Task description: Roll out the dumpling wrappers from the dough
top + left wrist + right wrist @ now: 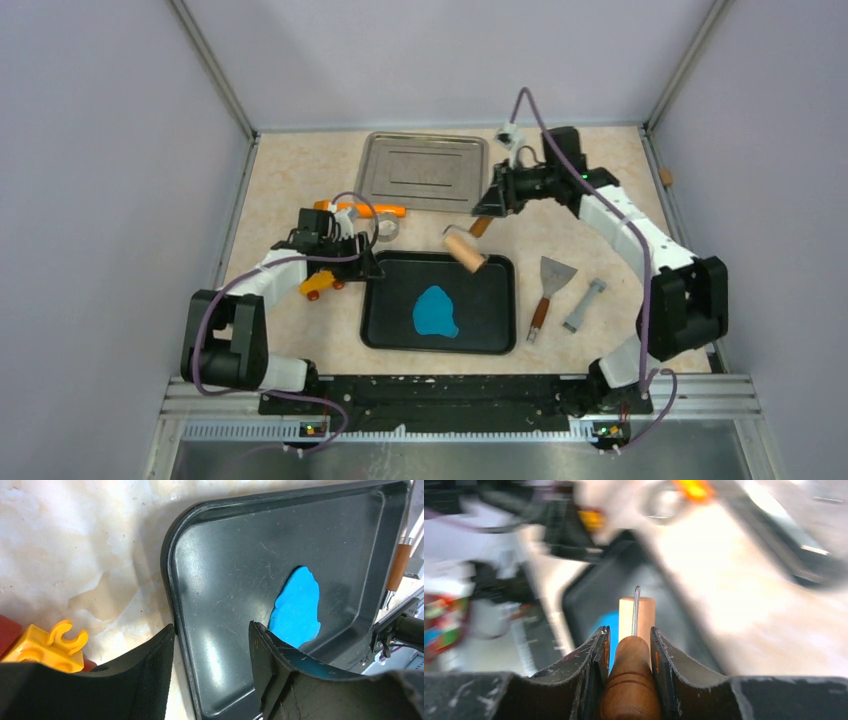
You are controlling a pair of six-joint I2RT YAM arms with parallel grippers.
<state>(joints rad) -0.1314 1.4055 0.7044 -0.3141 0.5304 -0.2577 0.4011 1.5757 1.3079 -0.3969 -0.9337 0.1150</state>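
Observation:
The blue dough (435, 312) lies as a flat irregular sheet in the black tray (500, 335); it also shows in the left wrist view (297, 605) and, blurred, in the right wrist view (611, 622). No round wrappers show. My right gripper (490, 210) (629, 632) is shut on the brown handle (630, 680) of a wooden roller (463, 248), held above the tray's far edge. My left gripper (362, 268) (212, 627) is open and straddles the tray's rim (170, 570) at its far left corner, one finger outside and one inside.
A silver tray (425, 170) stands at the back. An orange cylinder (365, 210) and a metal ring (388, 230) lie behind the left gripper; a yellow toy (320, 285) (47, 647) is beside it. A scraper (548, 285) and a grey tool (585, 305) lie right of the black tray.

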